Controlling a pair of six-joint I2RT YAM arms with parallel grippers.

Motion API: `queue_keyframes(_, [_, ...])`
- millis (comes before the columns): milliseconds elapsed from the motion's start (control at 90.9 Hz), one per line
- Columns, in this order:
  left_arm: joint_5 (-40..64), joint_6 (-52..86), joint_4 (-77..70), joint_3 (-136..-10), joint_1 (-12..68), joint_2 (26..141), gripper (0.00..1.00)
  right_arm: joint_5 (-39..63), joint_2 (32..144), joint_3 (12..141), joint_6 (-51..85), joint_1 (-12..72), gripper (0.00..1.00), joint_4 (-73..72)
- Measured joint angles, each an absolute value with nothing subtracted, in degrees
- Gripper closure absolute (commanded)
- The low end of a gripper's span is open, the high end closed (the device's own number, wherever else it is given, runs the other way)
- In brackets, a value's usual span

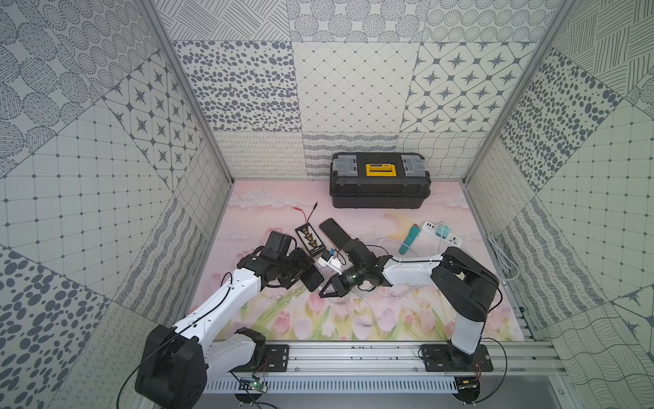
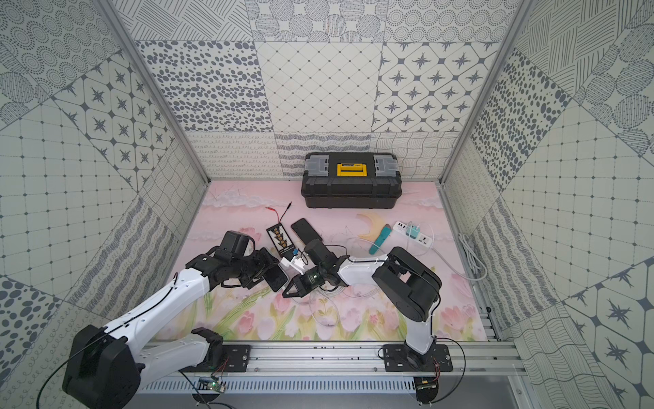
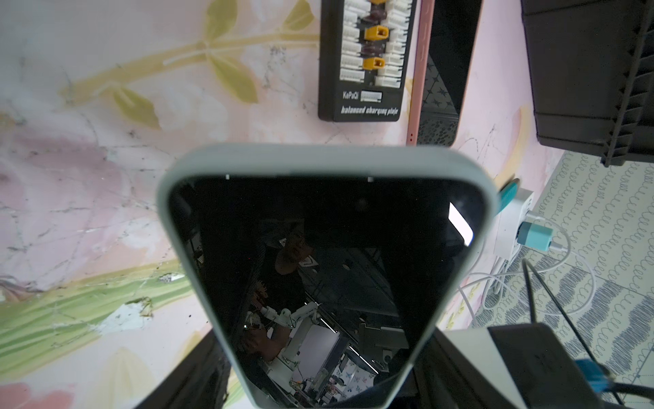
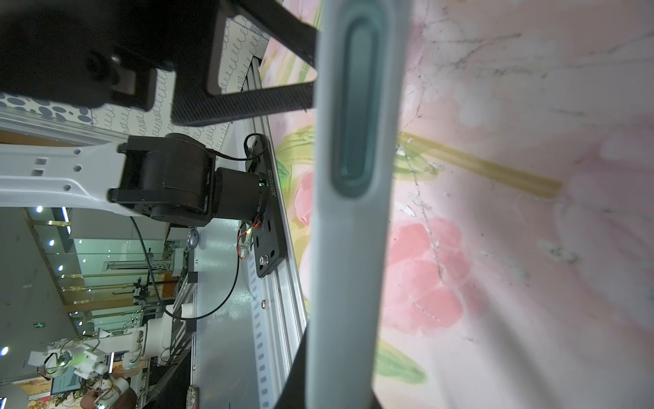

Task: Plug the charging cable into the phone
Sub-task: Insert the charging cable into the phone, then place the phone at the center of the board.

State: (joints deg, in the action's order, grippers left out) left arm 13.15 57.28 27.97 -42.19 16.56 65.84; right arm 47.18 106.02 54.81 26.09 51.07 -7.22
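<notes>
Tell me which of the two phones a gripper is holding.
The grey-cased phone, clamped in the left gripper; the pink-edged phone lies flat on the mat beside the charging board.

free: front-left mat (image 1: 279, 318) | blocked: toolbox (image 1: 380, 184) rear; charging board (image 1: 309, 240), cable (image 1: 366, 289) loops centre

Top views high above the front rail (image 1: 354, 356), facing down, wrist views close, sharing the phone (image 3: 318, 283).

White links (image 1: 226, 294), black joints (image 1: 467, 283), seemingly black cables (image 1: 208, 311).
</notes>
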Motion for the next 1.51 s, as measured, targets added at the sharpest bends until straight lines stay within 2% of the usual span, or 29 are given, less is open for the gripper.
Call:
queue_keyframes(132, [14.6,57.3,29.0,-42.4,16.6,66.0,0.88,46.4,106.0,54.9,26.0,50.7,0.76,-10.0])
queue_keyframes(209, [15.9,57.3,30.7,-42.6,16.6,66.3,0.88,45.6,106.0,55.5,26.1,50.3,0.54,-12.1])
queue_keyframes(253, [16.6,57.3,31.6,-42.9,16.6,66.4,0.88,44.9,105.9,55.8,25.6,50.0,0.47,-13.0])
queue_keyframes(352, [17.5,57.3,33.6,-43.6,16.6,66.9,0.88,43.8,105.5,55.8,24.7,49.5,0.35,-14.1])
queue_keyframes(462, [17.6,57.3,35.2,-44.6,16.4,67.9,0.87,42.7,104.5,55.4,24.2,49.1,0.27,-14.5])
queue_keyframes(605, [16.6,57.3,36.4,-45.3,16.1,69.5,0.83,41.3,101.5,52.7,23.6,48.8,0.25,-14.7])
queue_keyframes(726, [14.9,57.3,37.5,-45.3,15.4,71.7,0.73,39.7,98.3,50.7,23.5,48.2,0.24,-14.3])
queue_keyframes(781, [13.8,57.3,37.8,-45.3,15.2,73.1,0.62,38.9,96.6,50.1,23.5,47.6,0.24,-13.8])
queue_keyframes(858, [12.5,57.3,38.1,-45.3,15.0,75.0,0.42,38.1,94.5,49.7,23.5,46.4,0.24,-13.3])
queue_keyframes(1111, [8.4,57.3,38.6,-46.0,14.5,80.6,0.19,37.0,90.6,48.8,23.5,44.1,0.24,-12.5])
queue_keyframes(1199, [7.5,57.2,38.7,-46.1,14.3,81.7,0.05,37.0,90.6,48.6,23.5,44.0,0.24,-12.1])
queue_keyframes(1320, [6.4,57.3,38.8,-46.8,14.3,82.9,0.01,36.9,90.5,48.6,23.5,43.8,0.24,-11.2])
queue_keyframes(1507, [5.7,57.3,38.9,-47.2,14.3,83.6,0.01,36.6,89.6,48.4,23.3,43.5,0.24,-9.6])
